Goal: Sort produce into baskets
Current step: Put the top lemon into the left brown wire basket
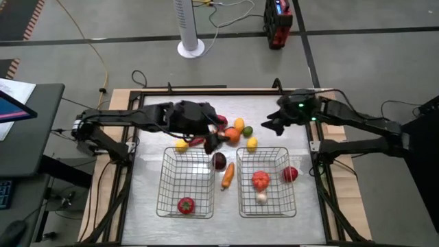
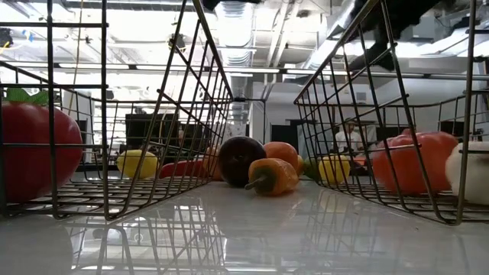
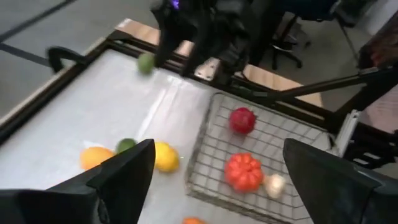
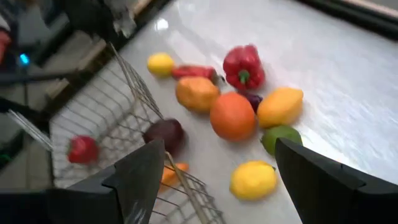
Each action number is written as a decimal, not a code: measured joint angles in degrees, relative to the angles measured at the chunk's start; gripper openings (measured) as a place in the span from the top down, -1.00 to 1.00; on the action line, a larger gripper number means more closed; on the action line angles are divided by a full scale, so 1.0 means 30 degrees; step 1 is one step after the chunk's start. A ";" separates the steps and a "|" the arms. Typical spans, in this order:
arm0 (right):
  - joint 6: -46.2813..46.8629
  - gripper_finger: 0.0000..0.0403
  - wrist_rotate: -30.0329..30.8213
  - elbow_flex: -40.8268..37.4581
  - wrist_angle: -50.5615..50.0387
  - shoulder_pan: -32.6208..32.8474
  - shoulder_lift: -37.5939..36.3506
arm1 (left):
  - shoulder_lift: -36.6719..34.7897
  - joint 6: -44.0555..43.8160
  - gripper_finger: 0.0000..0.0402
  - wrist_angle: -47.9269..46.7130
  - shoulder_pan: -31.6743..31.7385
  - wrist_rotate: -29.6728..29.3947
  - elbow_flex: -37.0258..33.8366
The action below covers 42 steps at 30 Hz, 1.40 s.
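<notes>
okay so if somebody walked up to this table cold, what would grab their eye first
Most likely the bright heap of loose produce at the table's far middle, red, orange, yellow and green pieces crowded together, with the left tool hanging open just above it. Next, the two wire baskets nearer the front: the left basket holds a single red piece, the right basket several, while the right tool waits open behind them.
</notes>
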 joint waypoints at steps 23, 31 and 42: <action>-0.1994 -0.64 0.2414 0.3893 0.1684 -0.0726 1.2757 | -1.3515 -0.7900 -0.61 0.4887 0.0815 -0.6061 -1.6143; -0.1621 -0.64 0.2664 0.6714 0.0226 -0.1010 1.6491 | -1.6236 -0.7932 -0.61 0.3872 0.1171 -0.7752 -1.7227; -0.1973 -0.58 0.2666 0.6739 0.0423 -0.0967 1.7911 | -1.6481 -0.7649 -0.61 0.3437 0.1150 -0.8336 -1.7235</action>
